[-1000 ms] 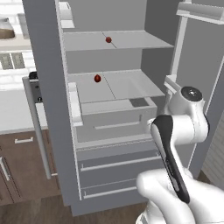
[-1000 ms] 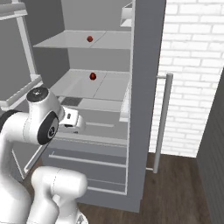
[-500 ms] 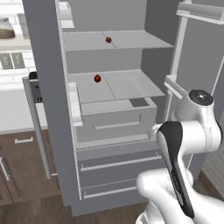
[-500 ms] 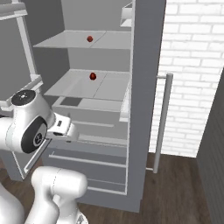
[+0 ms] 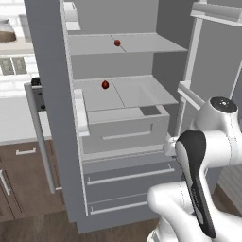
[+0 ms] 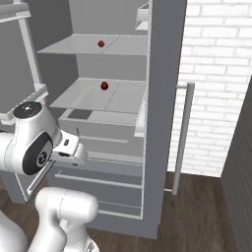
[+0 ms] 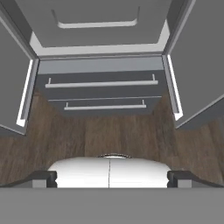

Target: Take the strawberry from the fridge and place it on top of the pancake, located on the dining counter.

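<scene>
End effector released, low before the fridge drawers with bare wood floor between both swung-open doors, small red strawberry farther back on middle shelf, another on upper shelf.

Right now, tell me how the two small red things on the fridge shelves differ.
The upper red item lies on the top shelf; the lower red item lies on the shelf beneath, just above the pale drawer. The upper one sits further right in the left base view and looks slightly smaller, though it is also farther away. Both are small, round and dark red; which is the strawberry cannot be told at this size.
</scene>
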